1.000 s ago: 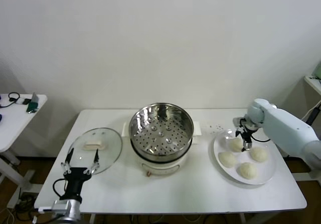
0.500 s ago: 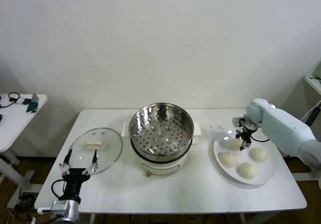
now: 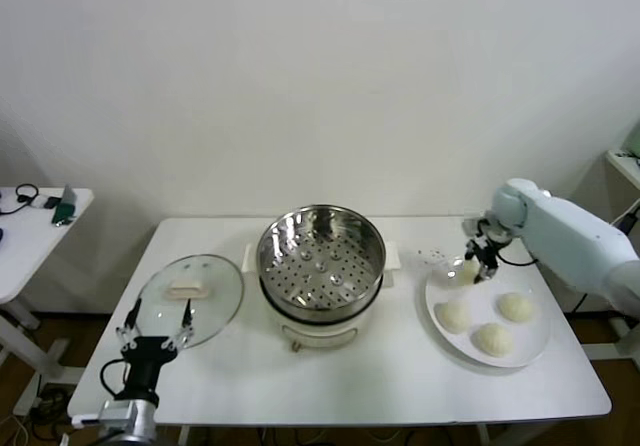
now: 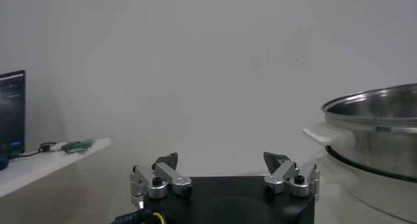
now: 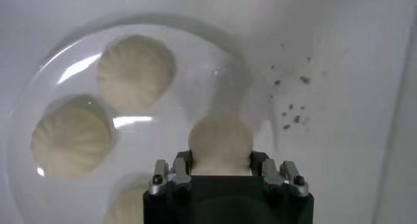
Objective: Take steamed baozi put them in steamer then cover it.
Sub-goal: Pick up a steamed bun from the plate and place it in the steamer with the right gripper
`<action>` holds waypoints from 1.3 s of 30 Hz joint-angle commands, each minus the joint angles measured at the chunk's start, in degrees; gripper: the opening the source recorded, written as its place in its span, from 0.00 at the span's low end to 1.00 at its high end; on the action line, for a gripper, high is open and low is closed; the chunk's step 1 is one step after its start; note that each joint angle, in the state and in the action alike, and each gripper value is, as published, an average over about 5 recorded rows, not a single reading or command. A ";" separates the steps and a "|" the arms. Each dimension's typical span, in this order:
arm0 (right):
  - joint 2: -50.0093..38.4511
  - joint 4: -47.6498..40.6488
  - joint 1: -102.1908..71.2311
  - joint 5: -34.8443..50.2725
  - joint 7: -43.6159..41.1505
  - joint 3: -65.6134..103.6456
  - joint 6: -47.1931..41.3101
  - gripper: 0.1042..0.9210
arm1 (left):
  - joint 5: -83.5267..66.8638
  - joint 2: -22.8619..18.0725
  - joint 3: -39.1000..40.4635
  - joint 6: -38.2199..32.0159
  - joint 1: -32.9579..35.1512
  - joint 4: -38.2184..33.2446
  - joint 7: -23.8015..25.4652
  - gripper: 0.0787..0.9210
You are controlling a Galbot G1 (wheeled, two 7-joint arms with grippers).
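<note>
– Where are the buns?

– One small cream-white dough bun [image 5: 220, 142] is clamped in the right gripper [image 3: 478, 262], lifted above the flat white plate [image 3: 536, 346]; three remain there.

– And the shiny perforated steel steamer [image 3: 322, 252]?

– Holds nothing yet. The round glass lid [image 3: 190, 299] lies beside it; the left gripper [image 3: 153, 319], fingers spread, waits nearby. Barely begun, I'd say.

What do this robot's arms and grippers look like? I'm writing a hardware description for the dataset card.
The right arm has a smooth, rounded pale grey-white shell with a thin black cable near its wrist. The right gripper and left gripper are black-bodied, with slim dark fingers on silver hinge brackets. A black cable loops beside the left gripper's base.
</note>
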 commanded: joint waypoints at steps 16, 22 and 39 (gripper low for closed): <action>24.56 13.98 25.10 -0.53 1.62 -17.40 18.01 0.62 | -0.76 0.31 0.74 -0.08 0.84 -1.03 0.15 0.88; 29.47 11.34 19.14 -10.94 2.31 -13.88 22.96 0.63 | -0.73 0.24 1.07 0.25 0.57 -1.37 0.16 0.88; 35.26 -0.22 6.13 -21.48 3.23 -9.56 26.22 0.63 | -1.89 1.73 0.76 0.37 1.42 -0.82 0.09 0.88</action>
